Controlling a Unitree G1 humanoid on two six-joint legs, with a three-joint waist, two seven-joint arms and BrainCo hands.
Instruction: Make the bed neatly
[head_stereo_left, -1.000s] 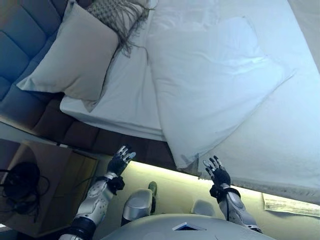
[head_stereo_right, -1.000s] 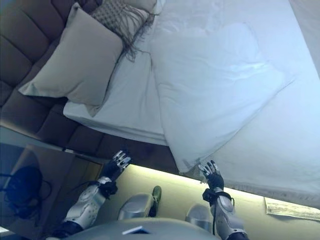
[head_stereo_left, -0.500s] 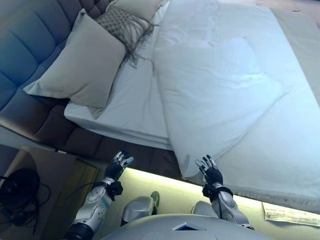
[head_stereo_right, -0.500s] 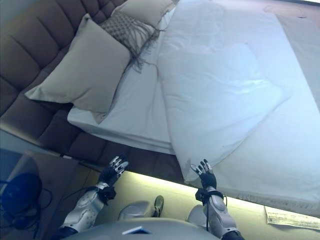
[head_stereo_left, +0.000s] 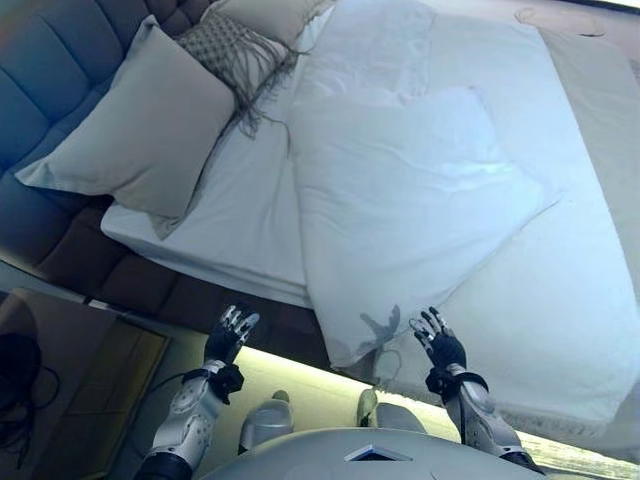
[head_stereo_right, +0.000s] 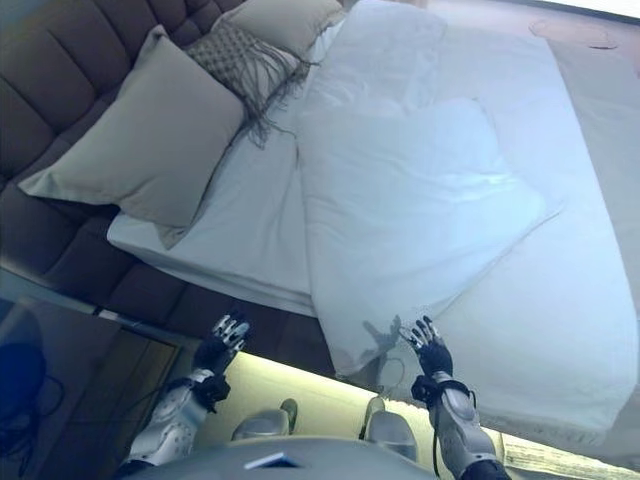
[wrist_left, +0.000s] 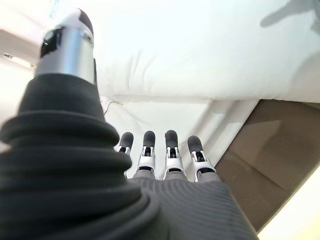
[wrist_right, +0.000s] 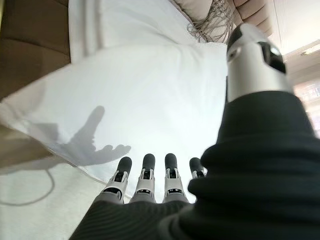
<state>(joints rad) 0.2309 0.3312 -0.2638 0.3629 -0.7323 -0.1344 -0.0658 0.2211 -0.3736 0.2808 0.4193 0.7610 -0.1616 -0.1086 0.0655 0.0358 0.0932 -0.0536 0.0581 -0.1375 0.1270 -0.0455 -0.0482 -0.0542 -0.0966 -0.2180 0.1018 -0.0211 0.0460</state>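
A bed with a white sheet (head_stereo_left: 250, 200) stands before me, its white duvet (head_stereo_left: 420, 190) folded back at an angle so a corner hangs over the near edge (head_stereo_left: 345, 345). A large grey pillow (head_stereo_left: 130, 115) leans on the dark padded headboard (head_stereo_left: 40, 60), with a fringed patterned cushion (head_stereo_left: 235, 55) and another pillow (head_stereo_right: 285, 20) beyond it. My right hand (head_stereo_left: 440, 345) hovers open just short of the duvet's near corner, casting a shadow on it. My left hand (head_stereo_left: 228, 335) is open below the bed's dark side (head_stereo_left: 200, 295), holding nothing.
A bedside table (head_stereo_left: 70, 380) stands at the lower left by the headboard. A lit strip (head_stereo_right: 300, 385) runs along the floor under the bed's near side. A light bed runner (head_stereo_left: 590, 90) lies across the far right of the bed.
The camera has shifted, so the bed sits lower and further left in view. My right hand has moved up and away from the duvet's hanging corner; both hands stay open.
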